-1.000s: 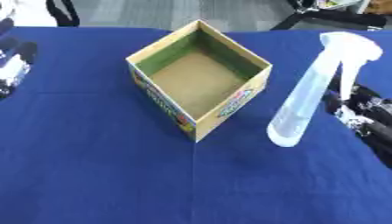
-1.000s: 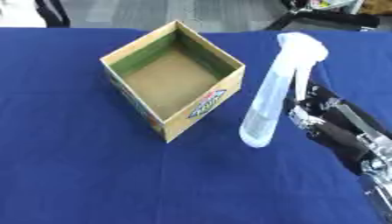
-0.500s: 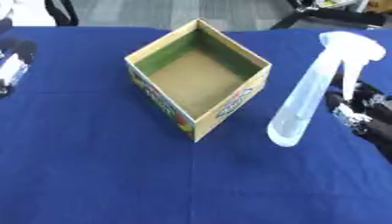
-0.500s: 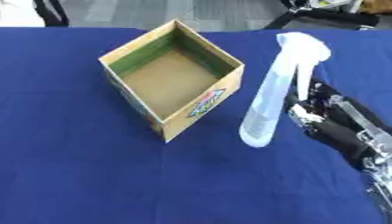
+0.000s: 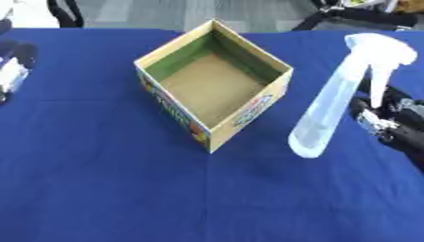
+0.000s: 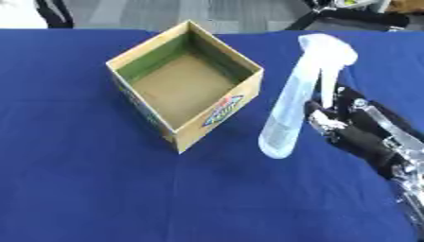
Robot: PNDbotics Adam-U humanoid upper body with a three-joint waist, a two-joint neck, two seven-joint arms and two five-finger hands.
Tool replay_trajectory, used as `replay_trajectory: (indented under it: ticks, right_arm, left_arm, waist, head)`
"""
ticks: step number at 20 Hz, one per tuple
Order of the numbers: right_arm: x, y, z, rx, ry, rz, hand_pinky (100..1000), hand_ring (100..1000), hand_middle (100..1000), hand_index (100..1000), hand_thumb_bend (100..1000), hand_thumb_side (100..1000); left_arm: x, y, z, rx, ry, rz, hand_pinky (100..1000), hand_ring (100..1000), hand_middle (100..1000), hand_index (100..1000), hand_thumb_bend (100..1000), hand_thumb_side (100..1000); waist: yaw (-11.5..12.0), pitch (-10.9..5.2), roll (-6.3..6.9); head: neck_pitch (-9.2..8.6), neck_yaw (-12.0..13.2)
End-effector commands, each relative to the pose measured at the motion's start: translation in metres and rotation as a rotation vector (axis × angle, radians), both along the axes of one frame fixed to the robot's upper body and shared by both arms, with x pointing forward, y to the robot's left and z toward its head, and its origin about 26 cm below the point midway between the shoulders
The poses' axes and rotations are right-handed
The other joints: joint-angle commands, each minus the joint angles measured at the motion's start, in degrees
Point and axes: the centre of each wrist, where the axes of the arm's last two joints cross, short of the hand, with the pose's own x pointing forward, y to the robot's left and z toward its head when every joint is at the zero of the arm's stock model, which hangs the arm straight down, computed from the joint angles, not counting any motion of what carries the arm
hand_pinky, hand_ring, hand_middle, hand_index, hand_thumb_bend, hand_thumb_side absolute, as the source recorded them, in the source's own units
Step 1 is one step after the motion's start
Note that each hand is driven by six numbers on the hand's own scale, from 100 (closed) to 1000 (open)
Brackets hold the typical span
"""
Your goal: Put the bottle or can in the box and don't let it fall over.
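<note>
Right hand [image 6: 348, 124] just beside upright spray bottle [image 6: 300, 94], finger state indiscernible, contact unclear; box [image 6: 186, 90] apart.

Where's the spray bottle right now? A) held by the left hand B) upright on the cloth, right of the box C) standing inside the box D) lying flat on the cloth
B: the spray bottle stands on the blue cloth right of the open, empty box, with the right hand beside it.

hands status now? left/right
Left hand: at the left edge, holding nothing; fingers cannot be told.
Right hand: beside the spray bottle; grip cannot be told.
</note>
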Motion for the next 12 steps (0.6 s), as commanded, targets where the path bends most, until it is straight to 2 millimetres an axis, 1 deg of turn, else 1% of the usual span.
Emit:
replay_trajectory:
  ticks: [1, 8, 12]
  right_arm:
    - [-0.0024, 0.0000, 0.0115, -0.018, -0.025, 0.019, 1000, 1000, 1000, 1000, 100, 455]
    - [-0.0016, 0.0038, 0.0126, -0.011, -0.015, 0.046, 1000, 1000, 1000, 1000, 100, 462]
    - [-0.0013, 0.0064, 0.0120, -0.001, -0.020, 0.020, 1000, 1000, 1000, 1000, 100, 463]
  left_arm:
    - [-0.0034, -0.0003, 0.0105, 0.023, -0.030, -0.010, 1000, 1000, 1000, 951, 356, 202]
    - [-0.0032, -0.0007, 0.0108, 0.019, -0.031, -0.012, 1000, 1000, 1000, 951, 353, 203]
    - [-0.0032, -0.0008, 0.0107, 0.017, -0.030, -0.012, 1000, 1000, 1000, 951, 347, 204]
  waist:
    - [0.1, -0.79, 0.07]
    - [0.3, -0.78, 0.08]
    - [0.3, -0.80, 0.08]
  head:
    - [-0.10, -0.2]
    - [0.01, -0.3]
    - [-0.02, -0.4]
